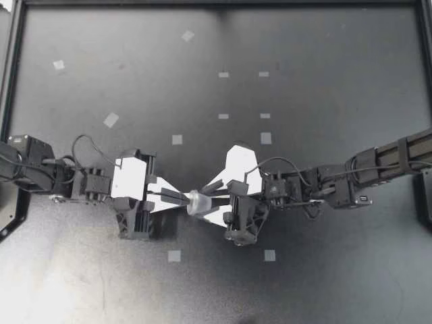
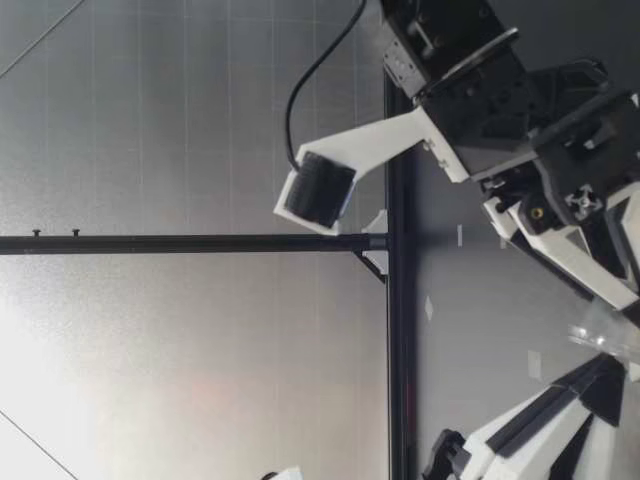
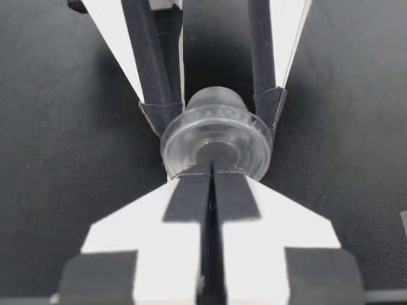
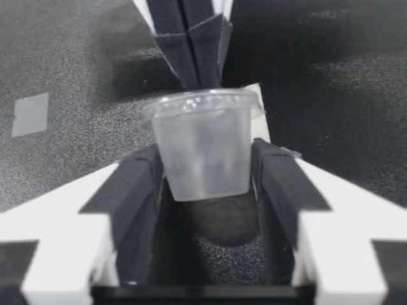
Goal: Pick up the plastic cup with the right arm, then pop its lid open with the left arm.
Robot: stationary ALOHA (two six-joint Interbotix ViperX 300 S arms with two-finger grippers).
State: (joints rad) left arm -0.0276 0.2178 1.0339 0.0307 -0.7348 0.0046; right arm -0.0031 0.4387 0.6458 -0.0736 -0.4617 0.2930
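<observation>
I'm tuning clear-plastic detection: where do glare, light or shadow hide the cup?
Top view: cup blends into glare off the white plates of my right gripper. Low view: bright backlit wall, cup only a faint glint. Right wrist view: cup plain against dark table, shadow under it.

Clear glossy plastic cup [image 1: 198, 202], matt grainy table [image 1: 324, 88].

Wide bare room across the far half of the table [image 1: 324, 54] and along its near strip, with only flat tape squares [image 1: 177, 140] on it; blocked in the middle by left gripper [image 1: 182, 198] and right gripper [image 1: 214, 201], tip to tip at the clear cup [image 1: 198, 202], and at either side by their arms.
</observation>
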